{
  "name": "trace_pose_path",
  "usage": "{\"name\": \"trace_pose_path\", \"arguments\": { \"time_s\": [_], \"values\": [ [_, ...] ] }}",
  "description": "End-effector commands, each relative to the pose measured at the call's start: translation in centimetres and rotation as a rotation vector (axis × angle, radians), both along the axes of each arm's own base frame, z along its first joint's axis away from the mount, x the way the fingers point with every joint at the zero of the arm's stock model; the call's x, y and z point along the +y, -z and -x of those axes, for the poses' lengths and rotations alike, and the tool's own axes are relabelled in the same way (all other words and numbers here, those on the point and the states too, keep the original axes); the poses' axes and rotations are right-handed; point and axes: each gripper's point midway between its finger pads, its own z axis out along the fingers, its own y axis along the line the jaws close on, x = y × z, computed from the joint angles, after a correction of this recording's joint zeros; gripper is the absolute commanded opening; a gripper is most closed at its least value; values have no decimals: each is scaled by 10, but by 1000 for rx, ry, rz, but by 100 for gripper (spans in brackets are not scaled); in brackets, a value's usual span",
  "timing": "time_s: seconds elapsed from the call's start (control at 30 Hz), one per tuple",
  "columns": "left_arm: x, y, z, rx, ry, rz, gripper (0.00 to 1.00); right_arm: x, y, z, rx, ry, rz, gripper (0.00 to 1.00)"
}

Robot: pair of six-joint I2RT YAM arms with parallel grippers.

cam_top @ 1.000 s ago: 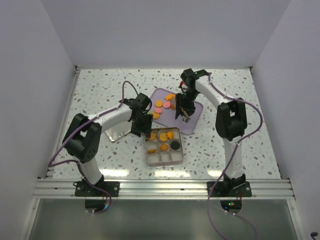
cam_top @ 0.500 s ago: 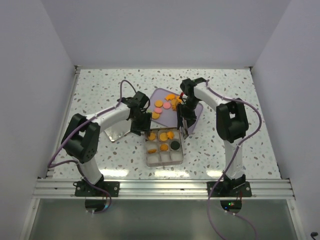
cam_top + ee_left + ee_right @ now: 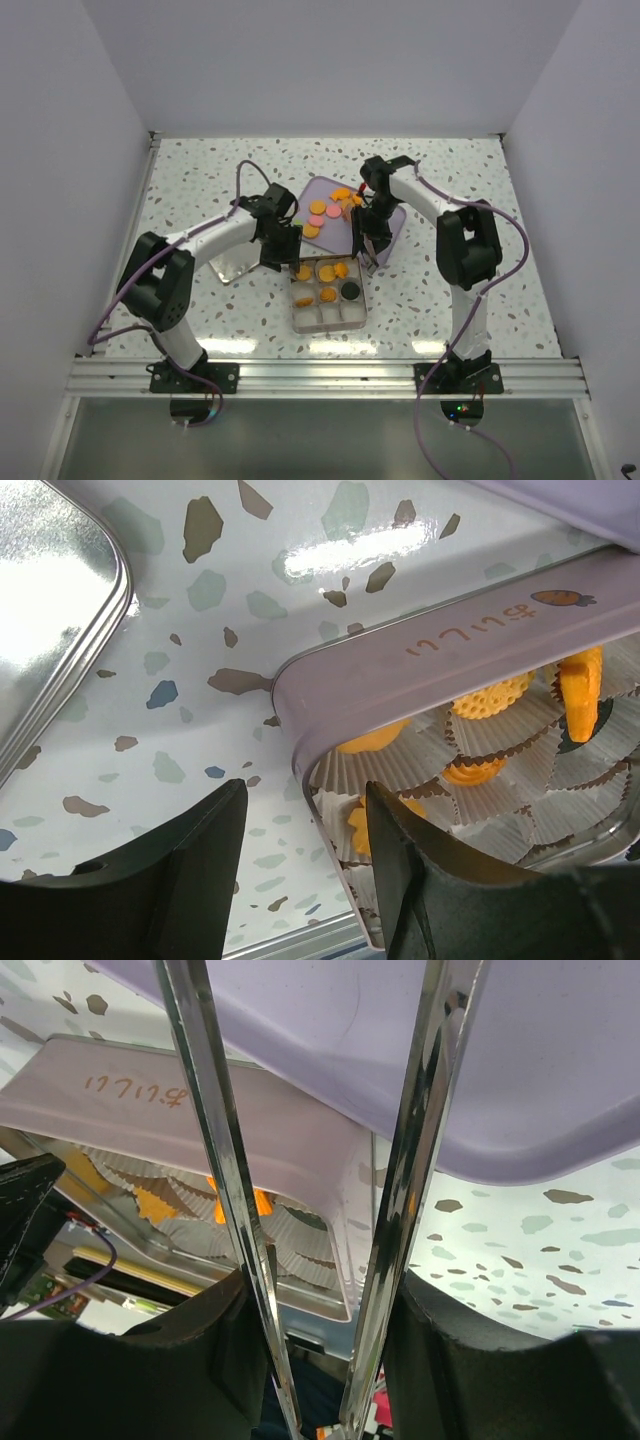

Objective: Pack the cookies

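Top view only: I saw both arms bent in over the bench (image 3: 200, 180). Orange and pink cookies (image 3: 320, 208) lay loose on the lilac tray (image 3: 391, 230) at upper middle. More sat in the upper and middle compartments of the square tin (image 3: 328, 327) just below it, one of them black. A metal lid (image 3: 232, 265) lay left of the tin.
Left wrist only: I could read the tin's lettered wall with its small carrot picture. Pleated paper cups (image 3: 500, 735) below it held orange cookies.
Right wrist only: two shiny metal strips (image 3: 215, 1160) rose across the frame in front of the tray.
Cookies against fingers: in the left wrist view they lay at right, above and beyond the right-hand finger. In the right wrist view, orange ones showed at centre left, behind the strips.
Left fingers (image 3: 190, 880): apart and holding nothing, with bare bench and the tin's corner between them.
Right fingers (image 3: 480, 1370): partly apart, with a strip along each inner face. I could not tell whether they clamped them.
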Motion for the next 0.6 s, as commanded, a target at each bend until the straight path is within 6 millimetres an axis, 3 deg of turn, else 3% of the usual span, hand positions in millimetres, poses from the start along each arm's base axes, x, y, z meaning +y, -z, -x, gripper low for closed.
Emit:
{"name": "trace_pose_path", "arguments": {
  "time_s": [0.0,0.17,0.27,0.4,0.57],
  "values": [
    [-1,-15,-5,-46,-1,34,56,11,-18,-5,-44,4,-65,46],
    [2,-17,-5,-54,-4,27,56,14,-16,-8,-41,4,-74,45],
    [4,-17,-4,-54,-7,27,56,15,-20,-10,-46,4,-80,39],
    [5,-18,-4,-58,-8,29,56,13,-22,-8,-45,-7,-76,24],
    [5,-21,-6,-66,-5,34,55,13,-27,-6,-50,-10,-83,15]
  ]
}}
